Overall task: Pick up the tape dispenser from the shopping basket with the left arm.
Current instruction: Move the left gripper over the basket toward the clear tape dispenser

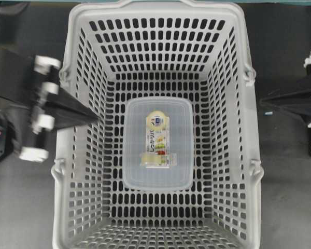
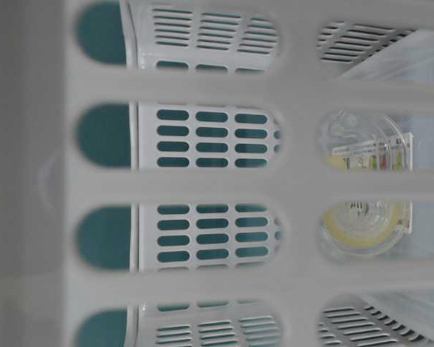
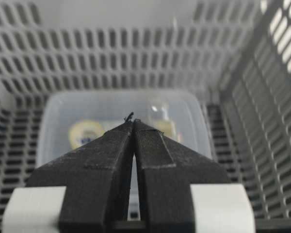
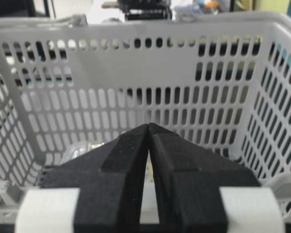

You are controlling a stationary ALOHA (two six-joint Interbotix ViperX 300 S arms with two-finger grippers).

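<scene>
A: Right, fingers first. What are the left ones doing?

B: The left gripper (image 3: 133,121) is showing its fingers (image 3: 106,165) pressed together, tips meeting in a point, nothing sitting between them. In the overhead view that gripper (image 1: 96,117) is poking over the basket's left wall, tip hanging just inside the rim, above the floor.

A: And the right?

B: The right gripper (image 4: 149,125) is looking the same: fingers (image 4: 126,165) closed to a point with only a hairline slit running back from the tips, holding nothing. From overhead it (image 1: 263,98) is sitting outside the basket, just off the right wall, pointing inward.

A: Where is the dispenser lying?

B: The dispenser (image 1: 158,144) is lying flat on a translucent plastic container on the basket floor, about the middle, slightly toward the near end of the overhead view. Label (image 1: 158,139) is facing up, running lengthwise. It is sitting apart from all four walls.

A: Is either gripper touching it?

B: No. The left tip is pointing toward it from above and to the side; in the left wrist view the dispenser (image 3: 87,116) is showing beyond the tips, blurred. In the right wrist view only a sliver is showing past the fingers.

A: The basket?

B: The basket (image 1: 249,124) is filling most of the overhead view. The table-level camera is looking straight through its wall (image 2: 202,181), the dispenser (image 2: 365,195) showing through the holes.
</scene>
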